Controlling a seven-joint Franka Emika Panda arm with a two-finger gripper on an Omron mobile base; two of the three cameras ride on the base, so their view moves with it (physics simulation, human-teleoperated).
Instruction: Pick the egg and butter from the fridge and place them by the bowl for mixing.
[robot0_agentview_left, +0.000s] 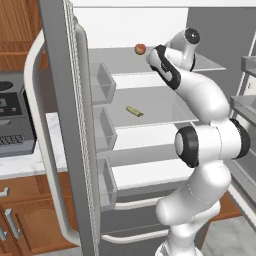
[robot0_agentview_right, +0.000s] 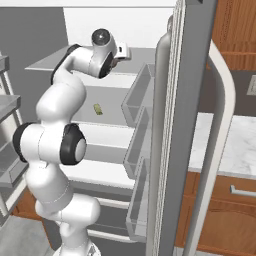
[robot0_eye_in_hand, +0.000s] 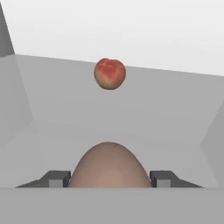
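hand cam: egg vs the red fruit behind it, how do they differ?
Colour: the egg is dull brown and plain; the red fruit is mottled red-orange.
Place: the egg sits between the end effector fingertips; the fruit lies farther back on the shelf, untouched.
Shape: the egg shows a smooth dome; the fruit looks rounder, with a creased top.
Shared: both are small and roundish, on the same fridge shelf.

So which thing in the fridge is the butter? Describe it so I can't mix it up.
Start at the open fridge with its white inside and go to the middle grey shelf, one below the arm's. The butter lies alone near that shelf's front: a thin yellow-olive stick, flat and long, unlike the round red-orange fruit above.
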